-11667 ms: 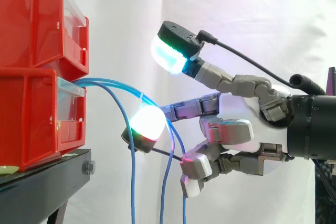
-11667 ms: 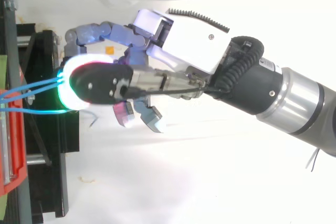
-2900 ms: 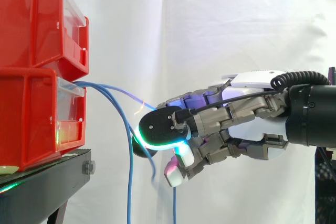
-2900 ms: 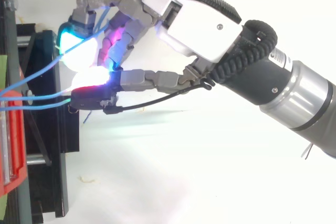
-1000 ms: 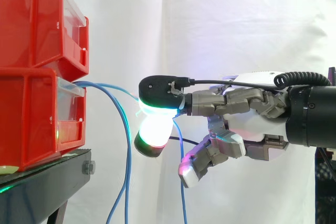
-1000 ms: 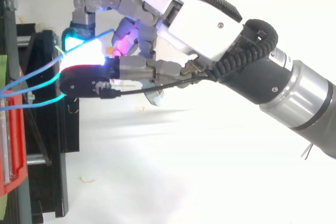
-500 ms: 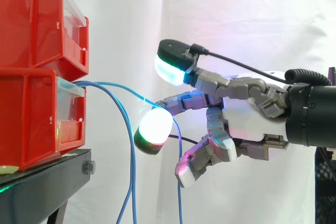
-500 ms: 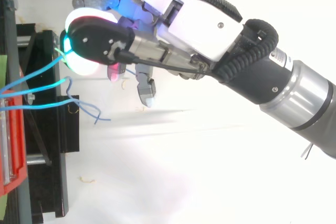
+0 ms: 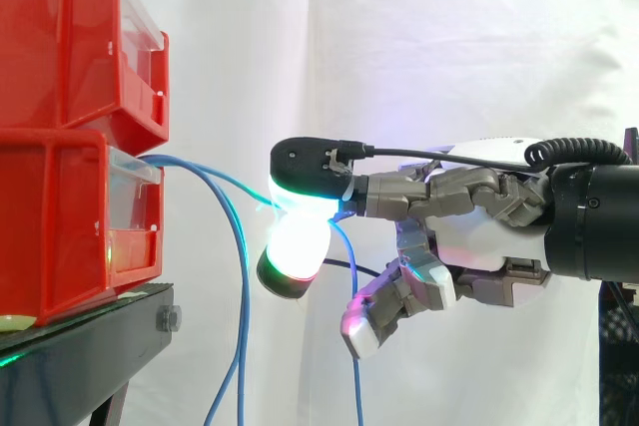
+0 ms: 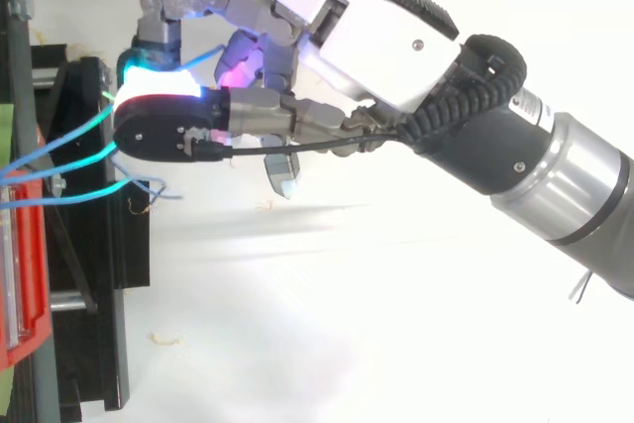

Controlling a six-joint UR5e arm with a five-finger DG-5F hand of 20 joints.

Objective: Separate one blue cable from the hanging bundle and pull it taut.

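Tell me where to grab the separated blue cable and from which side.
Take the blue cable on the short span arching out of the lower red bin, before it droops. Come from the right, with pads above and below. There it stands apart from the other strands, and the hand pinches it there.

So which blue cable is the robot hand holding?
The blue cable running from the lower red bin across to the hand, pinched between its glowing fingers. The other blue cables just droop down beside the black stand.
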